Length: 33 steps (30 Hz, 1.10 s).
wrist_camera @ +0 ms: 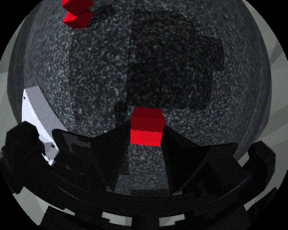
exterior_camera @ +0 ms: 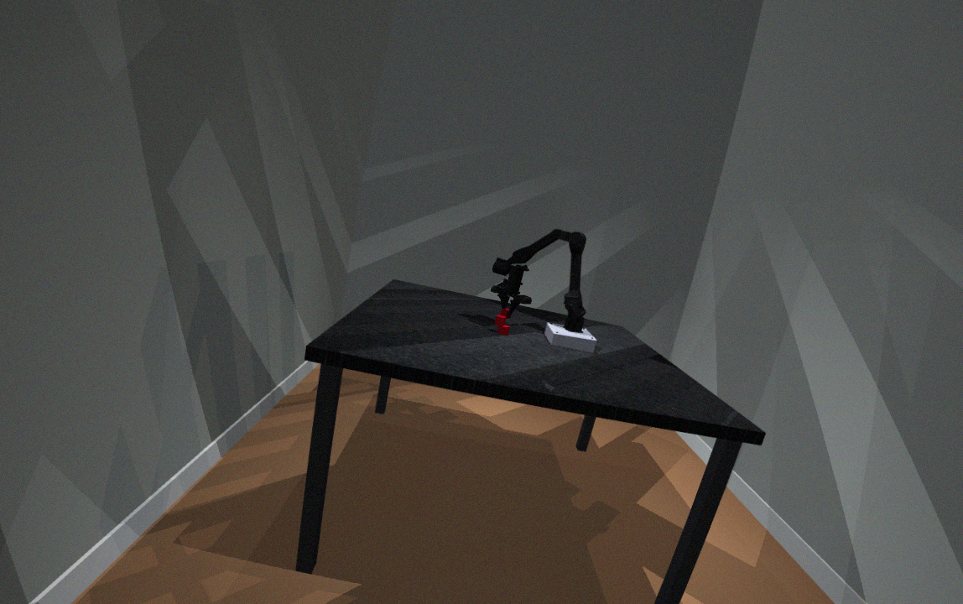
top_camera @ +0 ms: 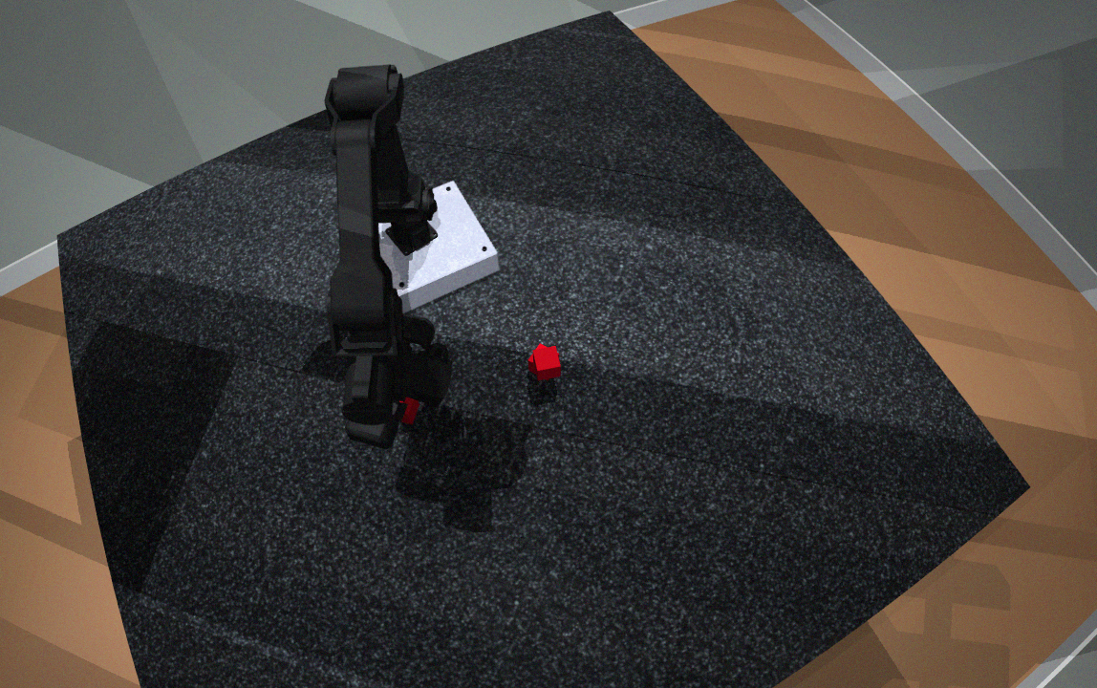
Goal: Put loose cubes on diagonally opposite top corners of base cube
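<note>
My gripper (wrist_camera: 146, 125) (exterior_camera: 505, 309) is shut on one red loose cube (wrist_camera: 146, 137) (top_camera: 409, 410) (exterior_camera: 504, 311), its fingers on two opposite sides. The frames do not clearly show whether this cube touches the table. The other loose cube (top_camera: 547, 360) (exterior_camera: 500, 320) (wrist_camera: 77, 4) sits on top of the red base cube (exterior_camera: 502, 330) (wrist_camera: 77, 20), offset from it. In the top view the upper cube hides most of the base cube. This pair stands apart from the gripper, to its right in the top view and at the upper left in the wrist view.
The arm stands on a white mounting block (top_camera: 459, 224) (exterior_camera: 571, 342) (wrist_camera: 30, 105) behind the cubes in the top view. The speckled black table (top_camera: 706, 342) (exterior_camera: 455, 364) bears everything. In the top view the arm hides part of the block and table. Broad shadows cross the table.
</note>
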### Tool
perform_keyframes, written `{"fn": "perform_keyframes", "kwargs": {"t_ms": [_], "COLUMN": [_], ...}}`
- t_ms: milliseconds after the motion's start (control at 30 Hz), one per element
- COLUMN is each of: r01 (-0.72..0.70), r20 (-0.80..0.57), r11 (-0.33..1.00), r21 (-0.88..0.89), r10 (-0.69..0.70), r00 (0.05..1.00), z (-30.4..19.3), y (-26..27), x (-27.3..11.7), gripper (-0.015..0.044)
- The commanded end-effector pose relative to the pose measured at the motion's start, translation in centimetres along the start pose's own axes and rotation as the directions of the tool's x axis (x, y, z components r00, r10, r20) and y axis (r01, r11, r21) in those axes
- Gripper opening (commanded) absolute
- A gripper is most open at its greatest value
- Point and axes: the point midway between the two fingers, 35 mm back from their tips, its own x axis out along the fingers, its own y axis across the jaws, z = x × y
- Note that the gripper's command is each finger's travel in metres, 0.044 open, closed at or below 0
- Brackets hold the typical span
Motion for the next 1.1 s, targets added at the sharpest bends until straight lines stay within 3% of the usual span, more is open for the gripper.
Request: {"fn": "perform_keyframes", "kwargs": {"t_ms": [0,1067], "r01": [0.005,-0.026], "r20": [-0.002,-0.002], "r11": [1.000,1.000], "r21": [-0.004,0.006], "r10": [-0.005,0.026], "r00": [1.000,1.000], "z": [0.0,0.2], "y": [-0.2,0.3], "x": [-0.9,-7.5], "gripper": [0.0105,0.0105]}}
